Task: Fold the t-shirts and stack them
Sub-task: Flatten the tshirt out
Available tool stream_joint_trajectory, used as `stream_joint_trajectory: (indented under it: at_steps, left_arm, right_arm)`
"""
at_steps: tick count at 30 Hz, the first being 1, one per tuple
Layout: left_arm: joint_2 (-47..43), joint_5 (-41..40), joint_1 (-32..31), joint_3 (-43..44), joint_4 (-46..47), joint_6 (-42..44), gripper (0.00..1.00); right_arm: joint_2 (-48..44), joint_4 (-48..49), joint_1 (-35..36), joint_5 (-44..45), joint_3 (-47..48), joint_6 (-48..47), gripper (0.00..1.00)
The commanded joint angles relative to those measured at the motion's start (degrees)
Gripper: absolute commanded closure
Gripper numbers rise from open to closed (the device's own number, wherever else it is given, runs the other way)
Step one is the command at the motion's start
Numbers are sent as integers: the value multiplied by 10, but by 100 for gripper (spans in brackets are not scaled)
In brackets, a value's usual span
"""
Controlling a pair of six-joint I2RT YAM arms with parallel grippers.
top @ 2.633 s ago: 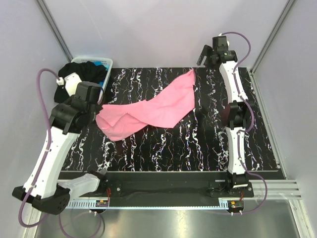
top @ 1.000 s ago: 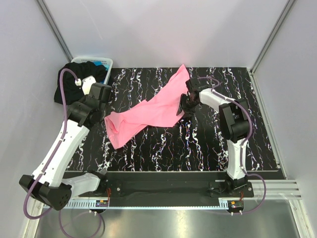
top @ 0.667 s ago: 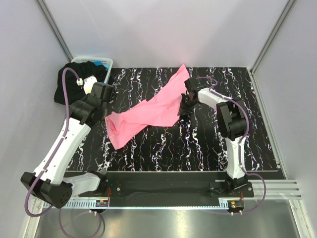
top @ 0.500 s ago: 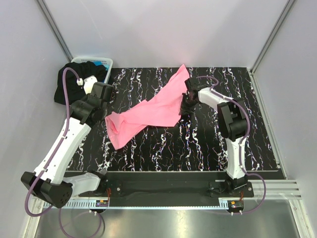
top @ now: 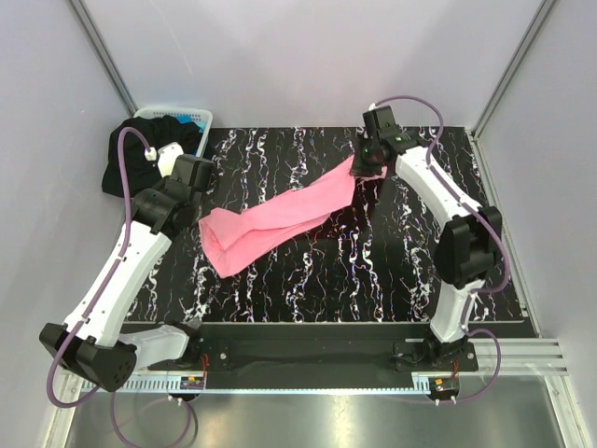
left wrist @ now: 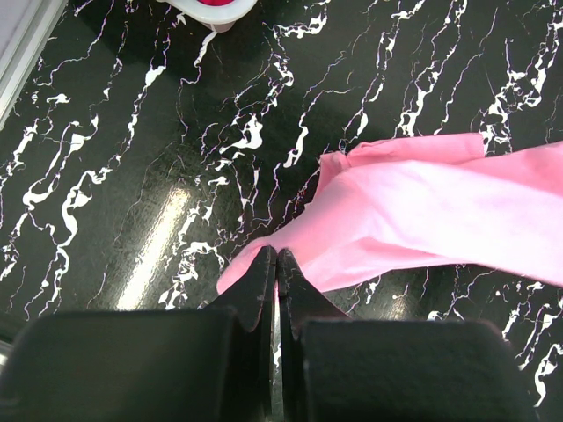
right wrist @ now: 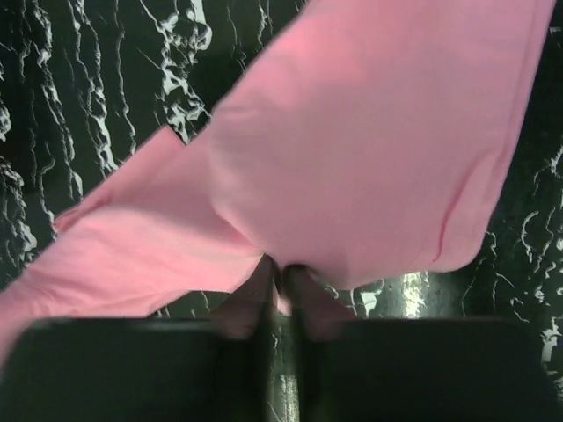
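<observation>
Marbled black worktop [top: 392, 280] carries the bright pink cloth t-shirt [top: 280, 213], unfolded, clamped by my left end effector [left wrist: 276, 264] and right end effector [right wrist: 281, 272]; folding and stacking look wholly undone.

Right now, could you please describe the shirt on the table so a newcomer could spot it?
On the black marbled table, look at the middle. The pink t-shirt runs as a diagonal band from the left gripper to the right gripper. It alone is bright pink; the other cloth is dark and heaped in the white basket.
</observation>
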Motion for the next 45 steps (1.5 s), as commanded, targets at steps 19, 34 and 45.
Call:
stream_joint_trajectory:
  at_steps: [19, 34, 45]
  left_arm:
    - [33, 5, 2, 34, 32, 14, 100]
    - [12, -3, 2, 20, 35, 12, 100]
    - [6, -24, 1, 19, 22, 10, 100]
  right_arm:
    - [97, -56, 6, 50, 16, -5, 29]
    - [141, -5, 5, -78, -19, -9, 41]
    - [161, 12, -5, -93, -30, 7, 48]
